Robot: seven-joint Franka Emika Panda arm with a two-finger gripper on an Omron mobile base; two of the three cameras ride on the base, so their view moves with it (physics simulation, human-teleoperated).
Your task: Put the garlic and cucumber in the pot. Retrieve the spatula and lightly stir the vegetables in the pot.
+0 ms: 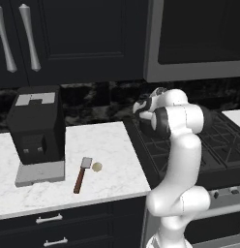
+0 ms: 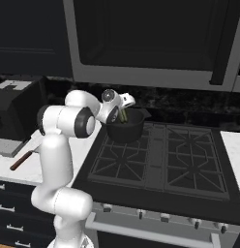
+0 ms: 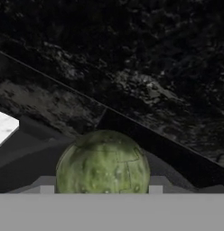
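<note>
Dark cabinets [image 1: 68, 38], white marble counter [image 1: 112, 145], black speckled backsplash [image 2: 189, 104], gas stove [image 2: 180, 160].

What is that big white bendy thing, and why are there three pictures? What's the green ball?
The white bendy thing is a robot arm in a pretend, computer-drawn kitchen. Two pictures come from cameras behind it, one on its left and one on its right. The third comes from a camera on its hand.

The green ball is really the rounded end of a short dark green cucumber, seen very close. The two-finger gripper is closed on it, right over the round dark metal pot on the black stove.

On the white marble counter lie a small pale cream garlic bulb and, beside it, a spatula with a reddish-brown wooden handle and grey blade. A big black boxy appliance stands further left.
</note>
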